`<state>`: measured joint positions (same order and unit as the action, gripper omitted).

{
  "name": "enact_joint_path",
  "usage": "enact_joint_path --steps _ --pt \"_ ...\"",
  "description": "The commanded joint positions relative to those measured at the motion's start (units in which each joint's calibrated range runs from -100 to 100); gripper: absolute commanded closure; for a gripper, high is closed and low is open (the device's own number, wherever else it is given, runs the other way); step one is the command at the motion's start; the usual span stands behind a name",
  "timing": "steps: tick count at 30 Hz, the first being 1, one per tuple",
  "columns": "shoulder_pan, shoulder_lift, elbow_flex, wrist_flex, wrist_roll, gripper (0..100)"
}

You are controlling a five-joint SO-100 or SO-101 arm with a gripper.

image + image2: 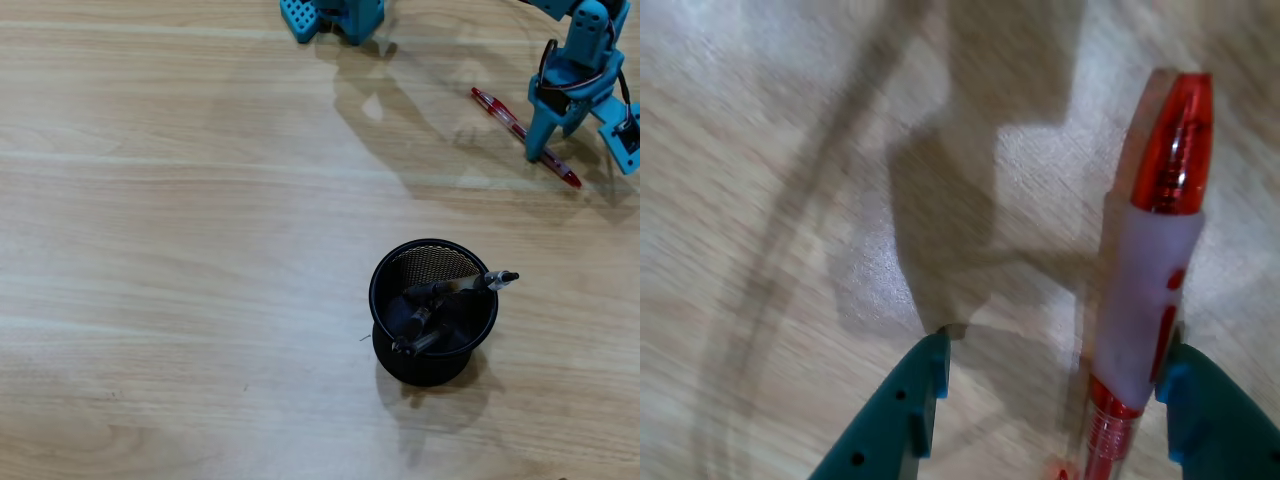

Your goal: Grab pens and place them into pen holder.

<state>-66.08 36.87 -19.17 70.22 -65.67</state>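
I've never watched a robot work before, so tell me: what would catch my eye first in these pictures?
Probably the bright blue two-finger gripper at the upper right of the overhead view, its open jaws straddling a red-and-white ballpoint pen lying flat on the pale wooden table. Next, the round black wire-mesh cup lower down, with dark pens leaning inside, one poking over its rim.

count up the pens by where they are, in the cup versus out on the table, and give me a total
In the pen holder: 3 dark pens
On the table: 1 red pen, between the open gripper fingers
Total: 4 pens
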Motion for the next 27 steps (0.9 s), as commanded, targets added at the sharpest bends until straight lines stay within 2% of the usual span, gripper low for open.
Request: enact_joint_path --steps 1,5,9,12,23,27 --pt "-0.27 1.47 -0.65 -1.2 -0.3 77" --pt "-0.18 1.39 -0.65 -1.02 -0.3 79" --pt "0.01 0.96 -0.65 -0.47 -0.3 91" --pt "0.1 0.88 -0.65 -0.38 -0.3 96" --pt "-0.18 -0.57 -1.2 0.26 -0.3 98" --pt "0.83 -5.41 -2.46 8.09 -0.25 98"
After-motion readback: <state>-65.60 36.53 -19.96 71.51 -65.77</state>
